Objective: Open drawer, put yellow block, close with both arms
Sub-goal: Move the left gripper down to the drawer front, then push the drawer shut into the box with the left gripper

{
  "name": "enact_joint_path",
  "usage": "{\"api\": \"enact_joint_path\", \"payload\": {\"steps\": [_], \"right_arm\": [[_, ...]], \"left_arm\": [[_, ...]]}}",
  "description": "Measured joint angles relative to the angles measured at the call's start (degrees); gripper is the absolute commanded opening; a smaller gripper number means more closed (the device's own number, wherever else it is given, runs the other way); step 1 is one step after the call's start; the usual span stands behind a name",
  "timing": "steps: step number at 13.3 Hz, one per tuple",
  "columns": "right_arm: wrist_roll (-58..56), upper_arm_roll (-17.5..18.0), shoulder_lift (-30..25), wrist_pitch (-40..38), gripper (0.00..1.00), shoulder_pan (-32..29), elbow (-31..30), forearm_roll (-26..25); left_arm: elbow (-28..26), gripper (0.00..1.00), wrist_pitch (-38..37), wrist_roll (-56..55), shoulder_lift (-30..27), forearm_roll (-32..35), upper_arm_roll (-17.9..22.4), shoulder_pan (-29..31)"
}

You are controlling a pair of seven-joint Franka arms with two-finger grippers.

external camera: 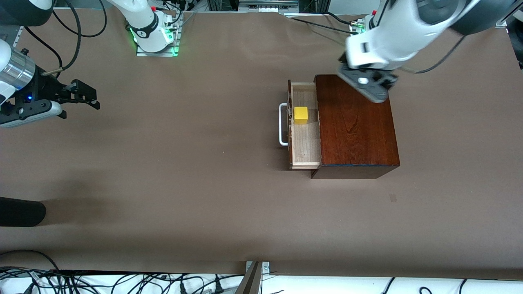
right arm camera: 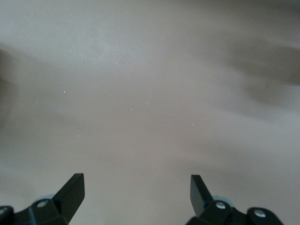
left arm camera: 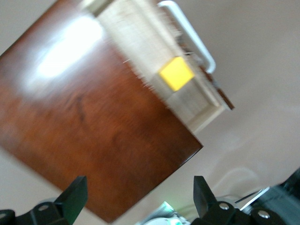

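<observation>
The drawer (external camera: 304, 141) stands pulled out of the dark mahogany box (external camera: 355, 126), toward the right arm's end of the table, its white handle (external camera: 282, 124) in front. The yellow block (external camera: 301, 115) lies in the pale-wood tray, close to the drawer front. In the left wrist view the yellow block (left arm camera: 176, 73), the drawer (left arm camera: 140, 33) and the box top (left arm camera: 89, 126) all show below. My left gripper (external camera: 369, 87) (left arm camera: 139, 187) hangs open and empty over the box's top corner nearest the arm bases. My right gripper (external camera: 93, 98) (right arm camera: 137, 183) waits open over bare table at the right arm's end.
The brown table cover (external camera: 184, 183) spreads around the box. Arm bases (external camera: 155, 34) stand along the edge farthest from the front camera. A black rounded object (external camera: 20, 211) juts in at the right arm's end. Cables (external camera: 122, 281) and a metal bracket (external camera: 253, 277) line the nearest edge.
</observation>
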Motion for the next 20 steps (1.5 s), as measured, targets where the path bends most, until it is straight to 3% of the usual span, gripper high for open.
{"api": "enact_joint_path", "payload": {"steps": [3, 7, 10, 13, 15, 20], "right_arm": [[1.45, 0.87, -0.14, -0.05, 1.00, 0.15, 0.63, -0.23], [1.62, 1.01, -0.14, -0.10, 1.00, 0.34, 0.97, -1.65], [1.65, 1.04, -0.15, -0.10, 1.00, 0.64, 1.49, -3.36], [1.65, 1.02, -0.10, -1.01, 1.00, 0.75, 1.77, -3.59], [1.66, 1.10, 0.13, -1.47, 1.00, 1.04, 1.77, -3.61], [1.66, 1.08, 0.71, -1.57, 1.00, 1.14, 1.77, -3.66]], "left_arm": [[3.02, 1.00, 4.82, 9.87, 8.74, 0.00, -4.12, -0.43], [4.72, 1.00, 17.99, 21.05, 20.15, 0.24, -4.67, -3.55], [5.43, 1.00, 26.13, 21.98, 24.59, 10.45, -5.06, -11.16], [5.61, 1.00, 27.72, 20.70, 27.65, 17.07, -4.96, -17.27], [5.67, 1.00, 27.91, 20.70, 28.80, 21.22, -4.80, -17.54], [5.88, 1.00, 24.21, 20.91, 29.61, 22.26, -2.66, -16.66]]}}
